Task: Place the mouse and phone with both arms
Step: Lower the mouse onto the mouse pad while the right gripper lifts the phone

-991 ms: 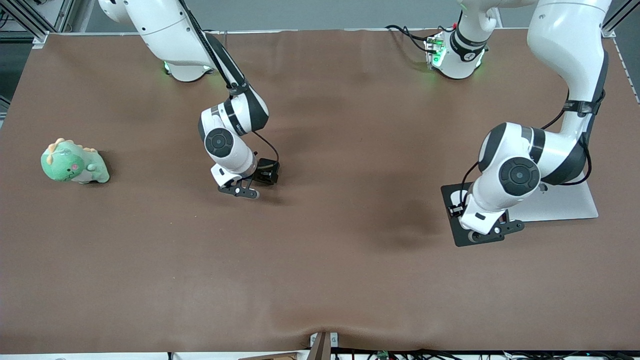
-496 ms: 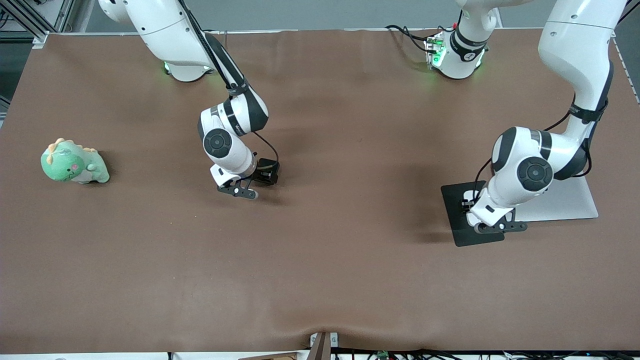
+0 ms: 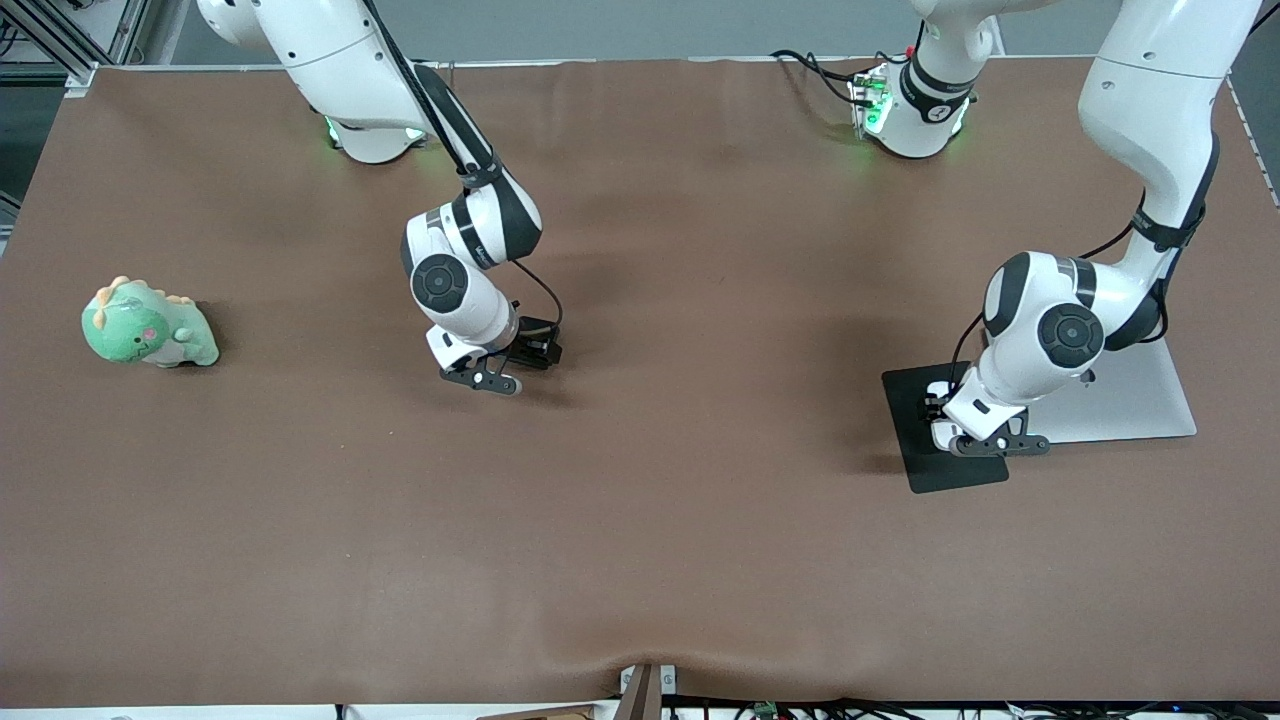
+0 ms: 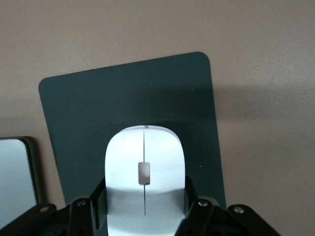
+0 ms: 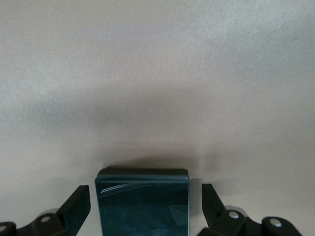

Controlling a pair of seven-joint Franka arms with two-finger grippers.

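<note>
The white mouse sits between the fingers of my left gripper, which press on its sides. It hangs low over the flat black mat. In the front view my left gripper is over the mat at the left arm's end of the table. The glossy black phone lies on the brown table between the fingers of my right gripper, with a gap on each side. In the front view my right gripper is low over the table's middle and hides the phone.
A silver flat slab lies beside the mat, partly under the left arm; its corner shows in the left wrist view. A green plush dinosaur sits toward the right arm's end of the table.
My left gripper has come down with the mouse over the black mat, and the left arm has swung slightly. My right gripper has stayed nearly still.
</note>
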